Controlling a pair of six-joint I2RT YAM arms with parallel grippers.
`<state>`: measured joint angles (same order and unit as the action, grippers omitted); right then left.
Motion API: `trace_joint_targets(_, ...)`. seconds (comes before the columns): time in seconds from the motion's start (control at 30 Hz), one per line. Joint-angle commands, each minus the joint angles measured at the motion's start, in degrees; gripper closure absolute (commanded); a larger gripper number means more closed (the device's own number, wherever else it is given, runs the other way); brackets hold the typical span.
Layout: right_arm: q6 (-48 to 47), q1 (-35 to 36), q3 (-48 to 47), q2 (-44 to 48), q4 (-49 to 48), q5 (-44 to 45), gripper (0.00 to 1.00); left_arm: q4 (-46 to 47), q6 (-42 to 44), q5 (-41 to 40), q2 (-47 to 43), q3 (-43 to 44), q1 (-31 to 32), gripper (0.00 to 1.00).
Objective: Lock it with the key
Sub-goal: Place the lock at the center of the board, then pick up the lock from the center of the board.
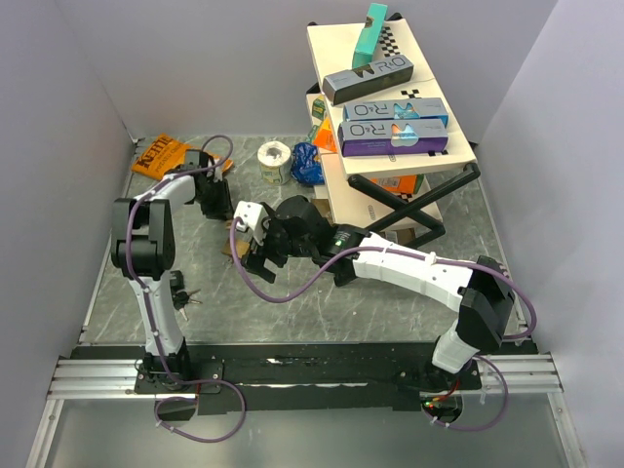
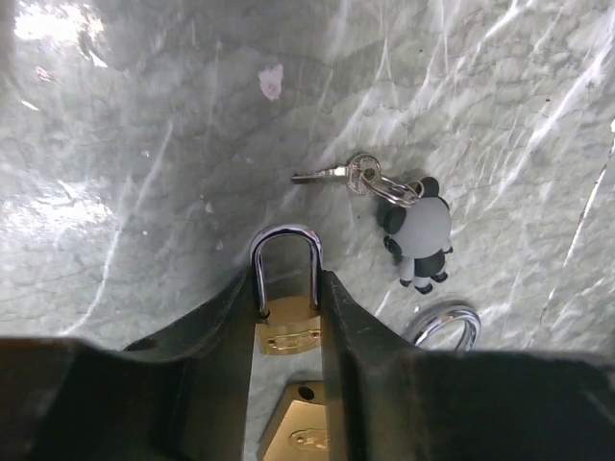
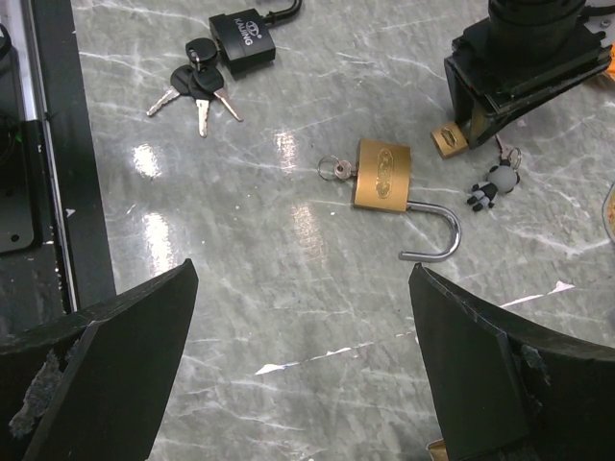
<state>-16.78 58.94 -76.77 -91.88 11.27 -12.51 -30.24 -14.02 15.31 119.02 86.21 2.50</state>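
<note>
My left gripper (image 2: 286,280) is opening around a small brass padlock (image 2: 286,327), letting go of its body, with the closed steel shackle (image 2: 285,240) sticking out past the fingertips. On the table beyond it lies a key (image 2: 322,175) on a ring with a grey panda charm (image 2: 419,230). A larger brass padlock (image 3: 382,175) lies flat with its shackle (image 3: 437,235) swung open and a key (image 3: 333,168) in its end. My right gripper (image 3: 303,274) hovers open over bare table near this padlock, holding nothing. In the top view both grippers, left (image 1: 214,203) and right (image 1: 257,239), meet at centre left.
A black padlock (image 3: 245,40) and a bunch of black-headed keys (image 3: 197,86) lie near the left arm's base rail. Stacked boxes on a black stand (image 1: 390,127), a tape roll (image 1: 274,156), a blue bag (image 1: 307,164) and an orange packet (image 1: 161,154) sit at the back.
</note>
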Motion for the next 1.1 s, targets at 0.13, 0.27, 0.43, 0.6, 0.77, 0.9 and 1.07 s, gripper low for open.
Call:
trace_joint_targets(0.13, 1.0, -0.3, -0.1, 2.8, -1.3, -0.3, 0.00, -0.5, 2.8, -0.4, -4.7, 1.2, 0.1, 0.19)
trace_joint_targets(0.27, 0.9, -0.3, -0.7, 3.3, -1.9, -0.8, 0.00, -1.2, 2.7, 1.1, -11.1, -0.6, 0.1, 0.03)
trace_joint_targets(0.43, 1.0, -0.1, 0.0, 4.5, -4.5, 3.8, 0.00, -1.9, 5.1, 4.5, -24.3, -9.9, 0.1, 0.04)
trace_joint_targets(0.6, 2.0, -0.1, 1.2, 6.8, -9.1, 6.1, 0.00, 4.6, 11.5, 10.4, -42.5, -25.3, 0.0, 0.04)
trace_joint_targets(0.77, 2.0, -0.1, 2.8, 8.6, -10.2, 2.6, 0.00, 13.7, 5.2, 4.2, -54.0, -34.4, 0.1, 0.04)
trace_joint_targets(0.9, 1.8, 0.0, 4.1, 9.1, -9.6, 1.3, 0.00, 11.2, 5.1, 5.2, -51.1, -34.1, 1.1, 0.04)
trace_joint_targets(1.07, 1.2, 0.0, 4.6, 9.3, -9.0, 0.0, 0.00, 7.6, 5.9, -1.0, -42.2, -31.8, 5.1, 0.04)
